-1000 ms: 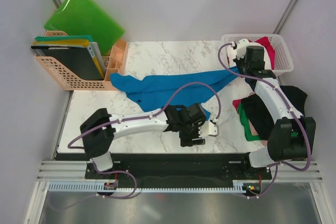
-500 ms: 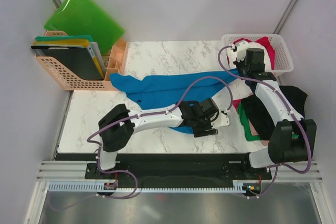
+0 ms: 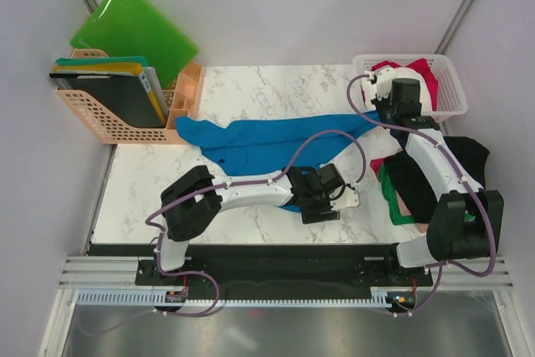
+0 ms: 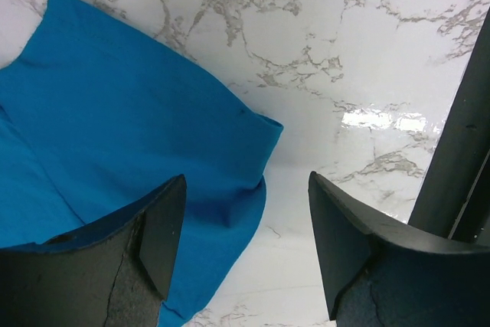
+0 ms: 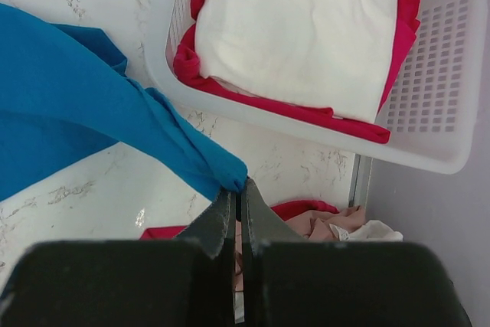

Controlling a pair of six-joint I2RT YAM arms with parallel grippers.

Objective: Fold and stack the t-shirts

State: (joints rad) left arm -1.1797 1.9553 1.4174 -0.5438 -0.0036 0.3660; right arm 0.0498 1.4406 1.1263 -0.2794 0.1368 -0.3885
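A bright blue t-shirt (image 3: 251, 144) lies stretched across the middle of the marble table (image 3: 251, 89). My right gripper (image 3: 378, 114) is shut on its right corner, just in front of the basket. In the right wrist view the jaws (image 5: 239, 189) pinch the bunched tip of the blue cloth (image 5: 92, 105). My left gripper (image 3: 345, 198) hovers low over the near right hem, open. In the left wrist view its fingers (image 4: 243, 189) straddle the blue hem edge (image 4: 115, 135) without gripping it. More t-shirts lie heaped at the right edge (image 3: 418, 181): black, green, red and pale pink.
A white lattice basket (image 3: 447, 81) at the back right holds a folded white shirt (image 5: 298, 28) on a red one (image 5: 268, 101). An orange rack (image 3: 117, 123) with folders stands at the back left, green plastic folders (image 3: 134, 27) leaning behind it.
My left arm has swung its elbow to the right and its open gripper has shifted slightly right along the blue hem. The right arm holds still with the shirt's corner.
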